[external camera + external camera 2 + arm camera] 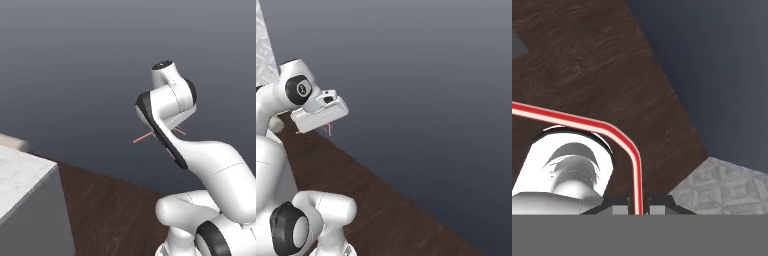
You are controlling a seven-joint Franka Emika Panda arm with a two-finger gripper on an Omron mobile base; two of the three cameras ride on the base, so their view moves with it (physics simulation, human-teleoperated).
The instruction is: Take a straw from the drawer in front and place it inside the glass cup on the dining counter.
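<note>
— How many straws do you count?

— One. The straw (pixel 607 127) is red and thin, with a bend. In the hand view it rises from between the two dark finger tips and curves off to the left. In the left base view its ends poke out on either side of the arm's forearm.

— So the claw has it?

— Yes, the gripper (pixel 638 204) is pinching the straw, the tips close on either side of it. In the right base view the white hand hangs above the dark wood floor (pixel 381 200), and a bit of red shows just under it.

— Counters?

— One, the dining counter (pixel 20 175), a white marbled top on a grey base, at the lower left of the left base view. The straw is well apart from it, up in the air to its right.

— Anything in the way?

— Between the counter and the straw there is floor, with a plain dark grey wall (pixel 75 75) behind. The arm itself hides the straw's middle in the left base view.
</note>
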